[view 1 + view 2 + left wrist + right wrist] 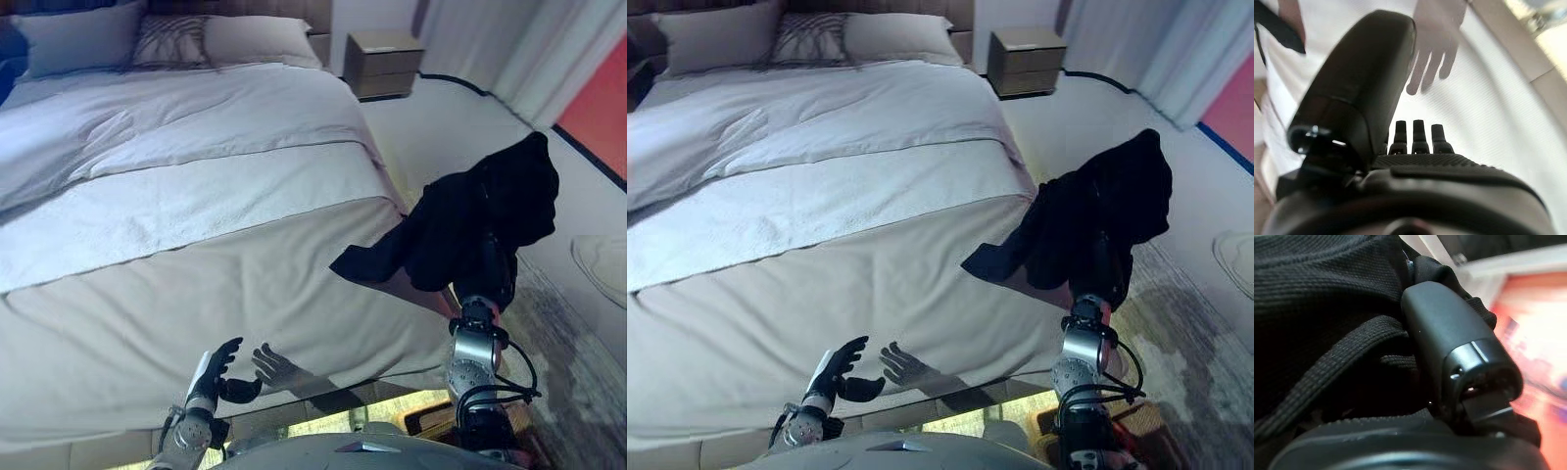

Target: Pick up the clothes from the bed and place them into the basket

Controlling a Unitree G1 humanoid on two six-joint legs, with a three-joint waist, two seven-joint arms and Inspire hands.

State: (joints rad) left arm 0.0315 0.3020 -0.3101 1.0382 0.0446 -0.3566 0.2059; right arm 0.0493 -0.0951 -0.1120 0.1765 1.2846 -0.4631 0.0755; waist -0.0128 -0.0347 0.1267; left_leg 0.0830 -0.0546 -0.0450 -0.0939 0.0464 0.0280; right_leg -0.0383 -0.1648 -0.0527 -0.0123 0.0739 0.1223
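Observation:
A black garment (pixel 480 220) hangs in the air past the bed's right edge, one corner trailing over the beige cover (pixel 196 323). My right arm rises into it from below, and the cloth drapes over my right hand (pixel 1449 333). In the right wrist view the thumb presses into the black knit (pixel 1317 308), so the hand is shut on it. My left hand (pixel 214 377) hovers open and empty over the bed's near edge, its fingers (pixel 1418 134) straight above the cover. A corner of the brown basket shows at the bottom of both head views.
The bed (pixel 176 147) fills the left and centre, with pillows (pixel 78 37) at its head. A wooden nightstand (pixel 384 61) stands at the far right corner. A patterned rug (pixel 568 333) covers the floor to the right, and a red surface (pixel 600 108) lies beyond it.

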